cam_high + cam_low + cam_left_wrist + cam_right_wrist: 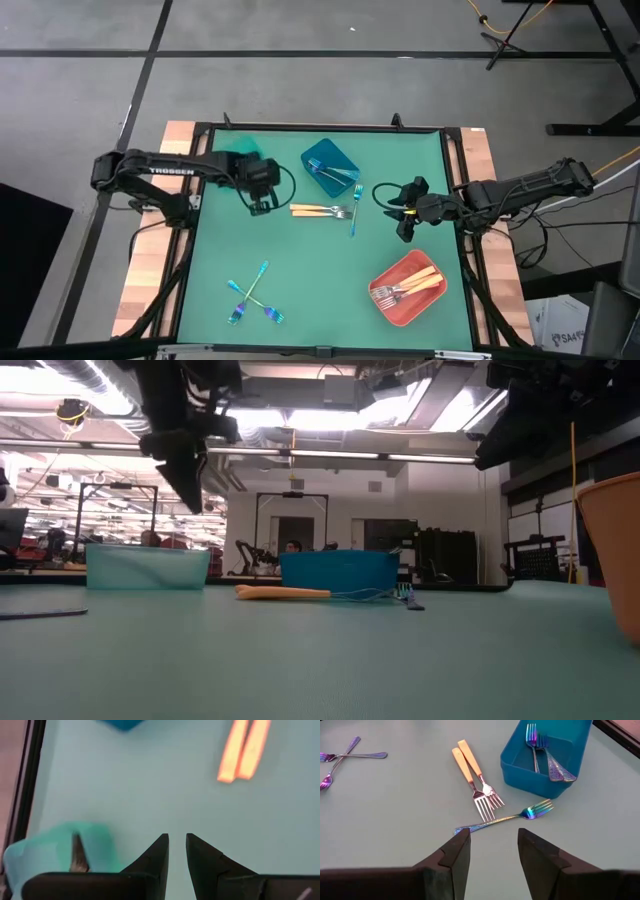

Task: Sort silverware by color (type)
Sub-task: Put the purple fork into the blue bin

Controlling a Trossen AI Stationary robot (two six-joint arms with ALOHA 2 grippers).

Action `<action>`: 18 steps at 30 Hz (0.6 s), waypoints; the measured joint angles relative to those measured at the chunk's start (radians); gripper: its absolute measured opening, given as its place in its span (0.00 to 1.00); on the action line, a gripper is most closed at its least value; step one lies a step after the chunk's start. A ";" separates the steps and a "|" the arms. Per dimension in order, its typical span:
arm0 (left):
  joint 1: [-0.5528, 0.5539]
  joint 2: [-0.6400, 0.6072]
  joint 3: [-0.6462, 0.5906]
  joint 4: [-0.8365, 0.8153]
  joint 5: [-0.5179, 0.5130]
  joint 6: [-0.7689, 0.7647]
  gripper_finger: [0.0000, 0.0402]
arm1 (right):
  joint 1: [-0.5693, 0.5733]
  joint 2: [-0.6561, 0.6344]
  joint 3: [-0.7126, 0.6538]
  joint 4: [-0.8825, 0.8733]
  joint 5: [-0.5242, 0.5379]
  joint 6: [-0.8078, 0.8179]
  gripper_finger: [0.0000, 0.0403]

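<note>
My left gripper (262, 203) hangs above the mat between the teal bin (245, 145) and two gold-handled forks (320, 211). Its fingers (177, 840) stand a narrow gap apart with nothing between them. A dark fork (77, 854) lies in the teal bin (60, 851). My right gripper (493, 837) is open and empty, above the mat beside an iridescent fork (505, 820) that lies flat. The blue bin (547, 755) holds iridescent forks (540, 750). Two more iridescent forks (250, 295) lie crossed near the front left. The red bin (408, 287) holds gold-handled forks.
The green mat (300, 260) has open room in its middle and front. A dark frame (190, 250) runs around it, with wooden table edges outside. In the low view the red bin's wall (610, 550) stands close on the right.
</note>
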 joint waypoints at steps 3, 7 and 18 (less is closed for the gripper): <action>-0.047 0.000 0.000 0.047 0.000 -0.027 0.15 | 0.000 0.000 0.000 0.000 0.000 0.000 0.38; -0.109 0.000 0.000 0.118 0.000 -0.058 0.15 | 0.000 0.000 0.000 0.000 0.000 0.000 0.38; -0.267 0.000 0.000 0.314 -0.001 -0.181 0.15 | 0.000 0.016 0.000 0.033 0.000 0.000 0.38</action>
